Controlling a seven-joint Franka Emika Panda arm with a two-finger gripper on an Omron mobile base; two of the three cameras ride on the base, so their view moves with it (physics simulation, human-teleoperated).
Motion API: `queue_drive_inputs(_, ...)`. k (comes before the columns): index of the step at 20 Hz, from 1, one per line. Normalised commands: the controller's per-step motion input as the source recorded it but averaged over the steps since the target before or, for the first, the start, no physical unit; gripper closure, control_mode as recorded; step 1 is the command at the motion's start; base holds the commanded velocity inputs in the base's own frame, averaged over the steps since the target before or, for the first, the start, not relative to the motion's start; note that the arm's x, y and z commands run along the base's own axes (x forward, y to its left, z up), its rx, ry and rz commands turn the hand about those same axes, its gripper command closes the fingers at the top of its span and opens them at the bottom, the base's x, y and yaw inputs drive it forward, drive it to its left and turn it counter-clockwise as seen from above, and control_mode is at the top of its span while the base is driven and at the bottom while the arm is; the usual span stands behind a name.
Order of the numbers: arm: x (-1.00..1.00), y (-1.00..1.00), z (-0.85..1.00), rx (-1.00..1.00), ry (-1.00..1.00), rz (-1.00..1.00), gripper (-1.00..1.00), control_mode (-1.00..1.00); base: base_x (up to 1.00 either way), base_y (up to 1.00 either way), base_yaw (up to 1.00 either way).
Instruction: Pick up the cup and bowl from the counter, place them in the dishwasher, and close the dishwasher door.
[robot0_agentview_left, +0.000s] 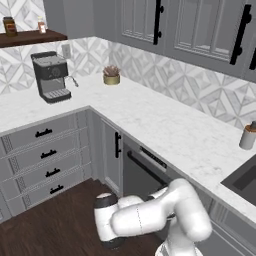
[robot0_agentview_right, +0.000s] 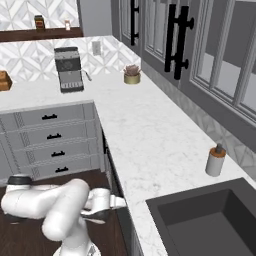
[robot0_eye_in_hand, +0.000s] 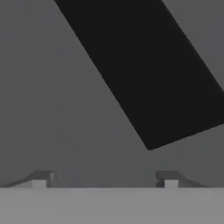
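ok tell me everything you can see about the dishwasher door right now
The dishwasher door is a flat dark grey panel set under the white marble-look counter, right of a grey cabinet door with a black vertical handle. It stands upright and looks closed. A horizontal bar handle runs across near its top, below a black control strip with small white marks. The robot's white arm covers its lower part. Whether anything touches it cannot be told.

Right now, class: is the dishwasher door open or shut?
Shut. The dishwasher door stands upright, flush under the counter, its bar handle and control strip facing out.
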Motion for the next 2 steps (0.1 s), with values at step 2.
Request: queue_drive_inputs(2, 0.00, 0.17, 0.00, -0.01, -0.03, -0.04, -1.00, -1.00, 0.00, 0.00, 0.00)
